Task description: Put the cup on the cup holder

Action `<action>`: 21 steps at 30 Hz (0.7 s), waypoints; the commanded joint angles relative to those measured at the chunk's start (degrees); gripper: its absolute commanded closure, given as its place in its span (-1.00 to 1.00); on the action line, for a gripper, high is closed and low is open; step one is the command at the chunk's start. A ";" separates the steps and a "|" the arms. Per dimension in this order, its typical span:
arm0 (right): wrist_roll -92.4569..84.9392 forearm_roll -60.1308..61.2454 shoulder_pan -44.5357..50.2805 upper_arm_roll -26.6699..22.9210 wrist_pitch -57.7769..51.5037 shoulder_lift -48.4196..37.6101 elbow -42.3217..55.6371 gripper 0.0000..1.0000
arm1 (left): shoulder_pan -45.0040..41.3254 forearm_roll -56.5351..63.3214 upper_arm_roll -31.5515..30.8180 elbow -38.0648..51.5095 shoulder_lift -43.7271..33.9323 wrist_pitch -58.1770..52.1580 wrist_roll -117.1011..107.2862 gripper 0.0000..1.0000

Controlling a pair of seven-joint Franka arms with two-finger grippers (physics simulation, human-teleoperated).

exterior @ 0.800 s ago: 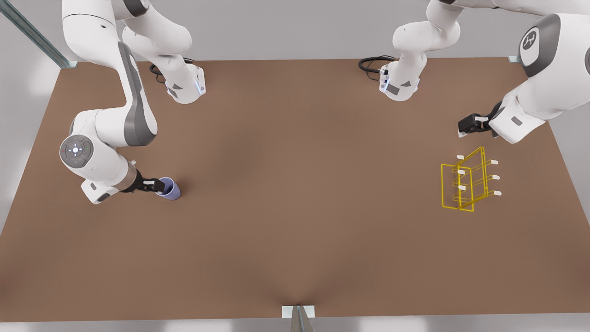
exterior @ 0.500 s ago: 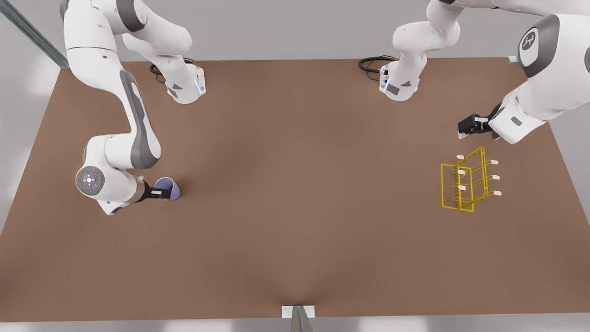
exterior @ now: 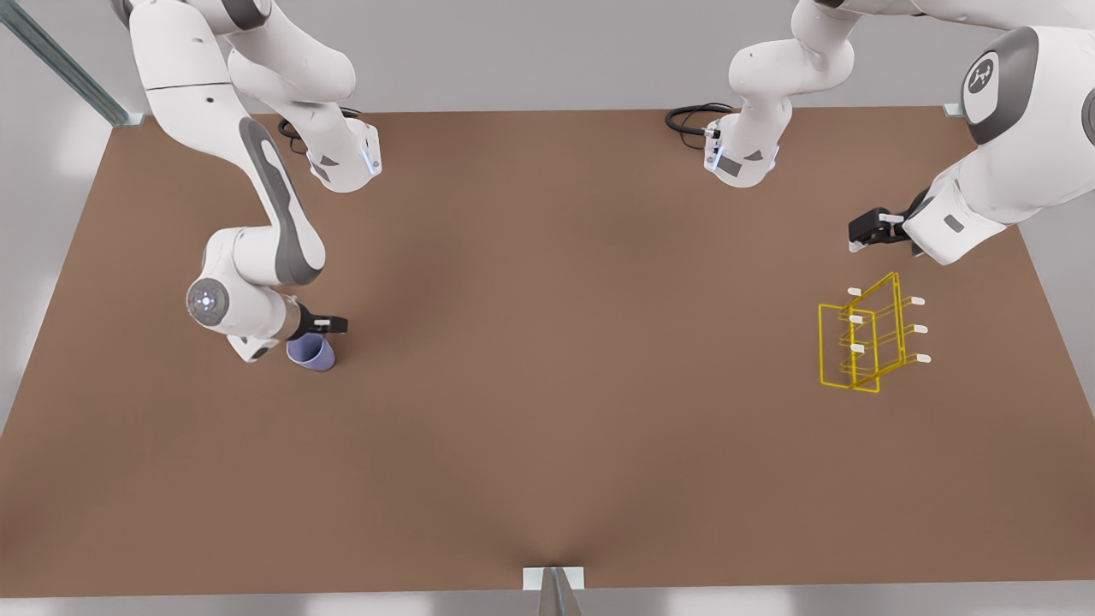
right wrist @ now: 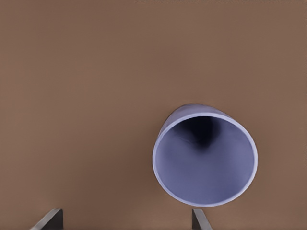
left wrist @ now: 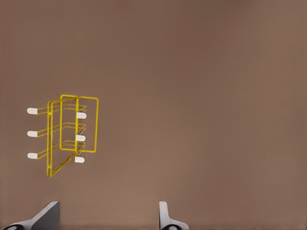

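Right wrist view: my right gripper (right wrist: 122,221), released, hovers above the lavender-blue tapered cup (right wrist: 205,160). Its rim sits at 3 o'clock; descending could knock it. Left gripper (left wrist: 108,215), released, waits near the yellow wire-frame cup holder (left wrist: 72,134).

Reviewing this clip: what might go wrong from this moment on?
The right gripper is open beside the cup, not around it; closing now could miss or tip it. The cup holder stands far across the table, so a handover seems likely. The left gripper, open, waits beside its thin pegs.
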 commanded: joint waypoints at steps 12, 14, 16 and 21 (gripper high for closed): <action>-4.89 -4.35 -0.10 0.04 12.85 0.20 -1.83 -1.00 | 0.00 0.01 -0.04 0.02 -0.06 -0.80 1.29 -1.00; -4.80 -4.35 -0.10 0.04 12.85 0.47 -1.83 -1.00 | 0.00 0.01 -0.13 0.02 -0.06 -0.80 1.29 -1.00; -4.80 -4.35 -0.10 0.04 13.73 1.17 -1.74 -1.00 | 0.00 0.01 -0.04 0.02 -0.06 -0.80 1.29 -1.00; -4.80 -4.35 -0.10 0.04 15.05 3.54 -0.60 -1.00 | 0.00 0.01 -0.13 0.02 -0.06 -0.80 1.29 -1.00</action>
